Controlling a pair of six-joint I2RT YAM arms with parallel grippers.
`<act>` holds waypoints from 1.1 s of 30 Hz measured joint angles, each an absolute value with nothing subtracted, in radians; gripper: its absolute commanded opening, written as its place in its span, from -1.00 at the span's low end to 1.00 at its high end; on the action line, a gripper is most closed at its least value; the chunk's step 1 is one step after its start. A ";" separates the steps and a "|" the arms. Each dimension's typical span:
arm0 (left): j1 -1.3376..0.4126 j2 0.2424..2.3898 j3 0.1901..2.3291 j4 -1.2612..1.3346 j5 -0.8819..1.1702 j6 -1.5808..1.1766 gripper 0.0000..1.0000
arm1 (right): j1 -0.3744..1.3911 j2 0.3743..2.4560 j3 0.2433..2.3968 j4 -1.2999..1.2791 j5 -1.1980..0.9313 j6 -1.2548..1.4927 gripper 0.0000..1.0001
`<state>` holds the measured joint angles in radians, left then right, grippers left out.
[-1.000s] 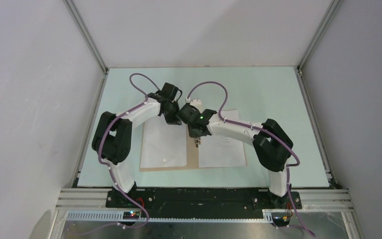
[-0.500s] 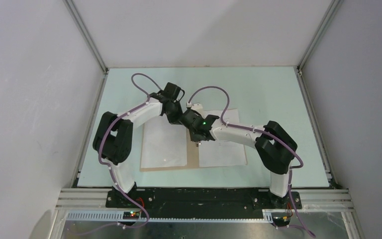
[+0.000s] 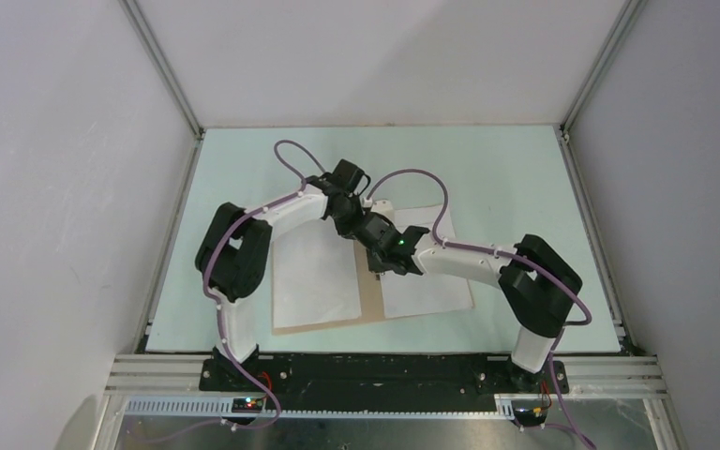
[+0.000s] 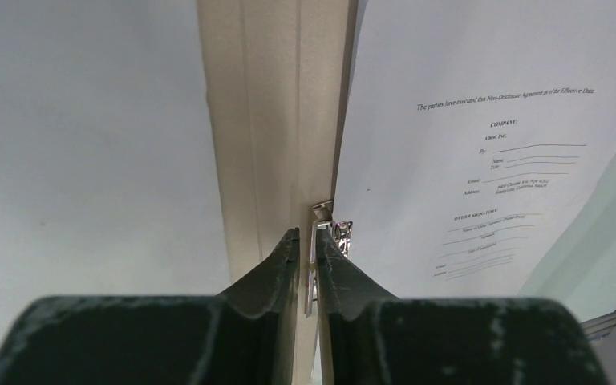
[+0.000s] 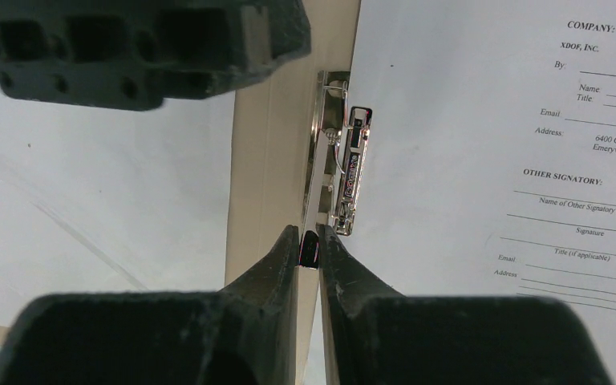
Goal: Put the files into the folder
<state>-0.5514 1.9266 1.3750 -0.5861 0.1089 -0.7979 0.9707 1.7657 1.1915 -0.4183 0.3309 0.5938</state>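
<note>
The tan folder (image 3: 372, 298) lies open on the table, its spine (image 4: 265, 120) running between my two grippers. The files (image 3: 436, 286), white sheets with printed lines (image 5: 481, 120), lie on its right half, with their edge by the metal spine clip (image 5: 351, 168). My right gripper (image 5: 309, 231) is shut on the black tip of the clip's raised lever. My left gripper (image 4: 306, 234) straddles the far end of that lever (image 4: 314, 257), jaws a narrow gap apart, the strip against one finger only. From above, the left gripper (image 3: 352, 225) and right gripper (image 3: 375, 270) nearly touch.
A glossy white sleeve (image 3: 314, 281) covers the folder's left half. The left gripper's dark body (image 5: 144, 48) hangs just ahead of the right gripper. Grey walls and metal frame posts (image 3: 164, 75) enclose the pale green table (image 3: 506, 169).
Both arms have shifted right and the folder has turned slightly counter-clockwise with them. The left jaws have parted a little; the right jaws closed on the lever tip.
</note>
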 measured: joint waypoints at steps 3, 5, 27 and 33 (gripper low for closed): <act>-0.567 1.948 1.386 -0.585 0.110 -0.805 -0.61 | 0.966 1.753 1.173 -0.402 0.327 0.592 -0.80; -0.575 1.961 1.390 -0.585 0.110 -0.806 -0.59 | 0.966 1.747 1.163 -0.390 0.324 0.591 -0.80; -0.629 2.025 1.412 -0.582 0.085 -0.817 -0.90 | 0.952 1.703 1.105 -0.362 0.301 0.590 -0.78; -0.643 2.011 1.384 -0.556 0.044 -0.857 -1.00 | 0.948 1.700 1.100 -0.352 0.293 0.590 -0.78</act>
<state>-0.6426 2.0106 1.3842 -0.5564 0.0444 -0.8566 0.9478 1.7000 1.1000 -0.3523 0.2928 0.5903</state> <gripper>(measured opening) 0.011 0.150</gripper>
